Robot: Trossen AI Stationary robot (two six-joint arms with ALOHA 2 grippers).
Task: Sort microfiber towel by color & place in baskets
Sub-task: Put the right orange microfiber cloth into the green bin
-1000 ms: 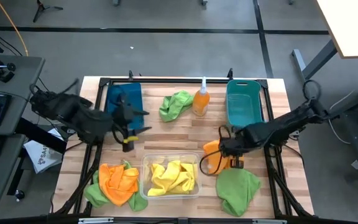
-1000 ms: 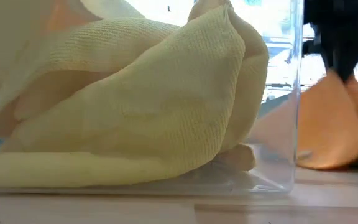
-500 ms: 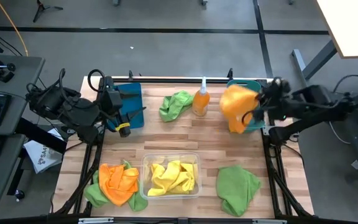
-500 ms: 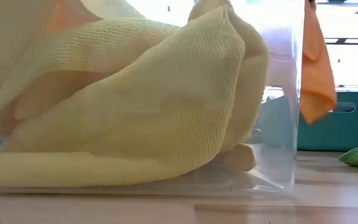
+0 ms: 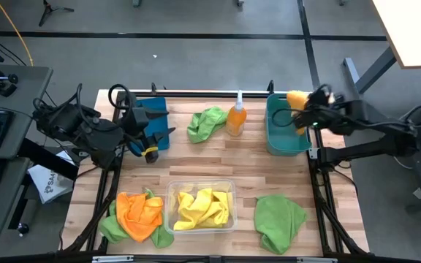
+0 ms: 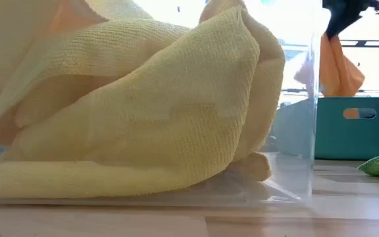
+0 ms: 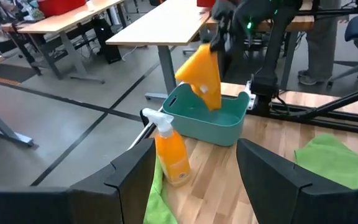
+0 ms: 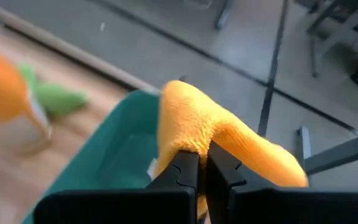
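High view: the right tool (image 5: pixel 303 107) is clamped on an orange towel (image 5: pixel 296 99) and holds it above the far right corner of the teal basket (image 5: pixel 283 139). In the left wrist view the cloth (image 7: pixel 202 74) hangs below that tool with its lower tip over the basket's open mouth (image 7: pixel 211 127); whether the tip touches the floor of the bin I cannot tell.

The risk I judge from here is a poor drop. The tool sits close to the basket's far rim, so a release now could leave the towel draped over the wall or sliding off the desk (image 5: pixel 196 157). The fuzzy fabric may also cling to the fingers when they part.

The left tool (image 5: pixel 157 131), jaws spread wide, waits over the dark blue basket (image 5: pixel 134 117). Other towels lie well away: yellow ones (image 5: pixel 202 207) in the clear basket (image 5: pixel 229 186), green (image 5: pixel 278 221) and orange (image 5: pixel 139 212) on the desk.
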